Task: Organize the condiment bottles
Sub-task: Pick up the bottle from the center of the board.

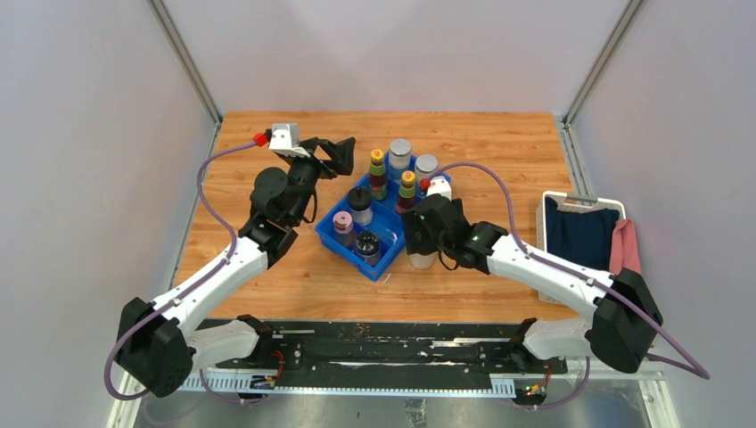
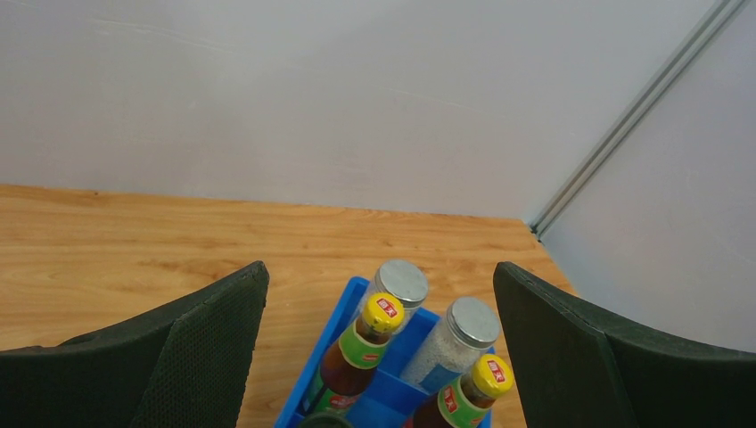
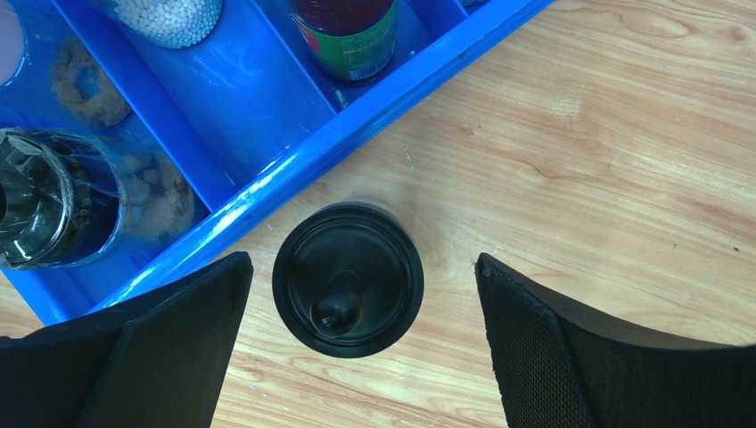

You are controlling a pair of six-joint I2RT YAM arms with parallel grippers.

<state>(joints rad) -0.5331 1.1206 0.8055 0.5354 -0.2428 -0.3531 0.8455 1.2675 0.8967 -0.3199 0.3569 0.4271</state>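
Several condiment bottles stand in the blue divided tray [image 1: 385, 266]: two dark bottles with yellow caps [image 1: 378, 168] [image 2: 383, 314], two grey-lidded jars [image 1: 399, 150] [image 2: 472, 321], a pink-lidded jar [image 1: 343, 223] and black-lidded jars [image 1: 360, 201]. One more black-lidded jar [image 3: 348, 278] stands on the wood just outside the tray's right rim [image 3: 357, 134]. My right gripper [image 3: 361, 267] hangs open right above it, a finger on either side, not touching. My left gripper [image 2: 379, 267] is open and empty, raised at the tray's far left corner and looking down on the back bottles.
A white basket [image 1: 584, 198] holding dark blue and pink cloth sits off the table's right edge. Grey walls close in the back and both sides. Bare wood [image 1: 267, 134] lies left of and behind the tray.
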